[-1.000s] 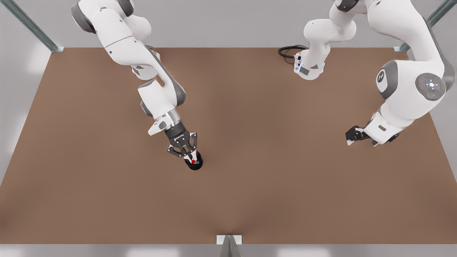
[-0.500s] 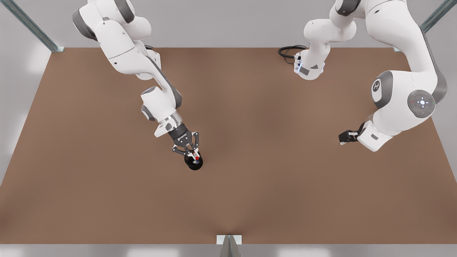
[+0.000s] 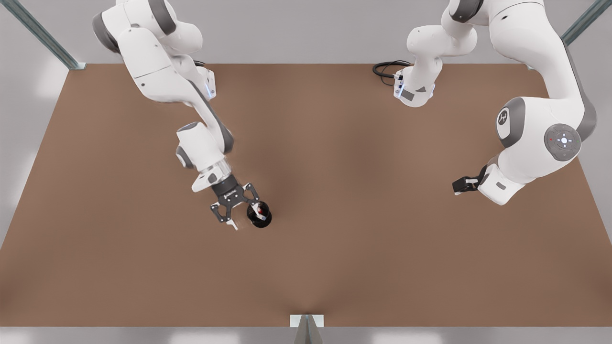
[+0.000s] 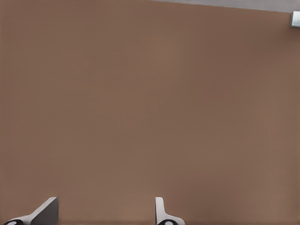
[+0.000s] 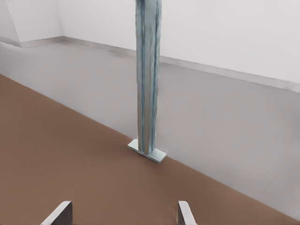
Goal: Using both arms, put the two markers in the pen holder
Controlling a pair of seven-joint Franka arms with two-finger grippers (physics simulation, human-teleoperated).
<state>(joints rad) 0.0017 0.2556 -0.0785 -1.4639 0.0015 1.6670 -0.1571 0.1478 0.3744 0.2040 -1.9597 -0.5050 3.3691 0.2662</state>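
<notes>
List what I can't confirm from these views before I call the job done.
- Front view: the pen holder shows the red-capped marker. Whether the blue-capped one is inside is too small to tell, and the holder's wall hides the barrels.
- Front view: the left gripper, which waits at that view's right, is partly hidden by its own wrist.
- Wrist views: the picture edge cuts off both grippers' open fingers. The right gripper is beside the holder.
</notes>
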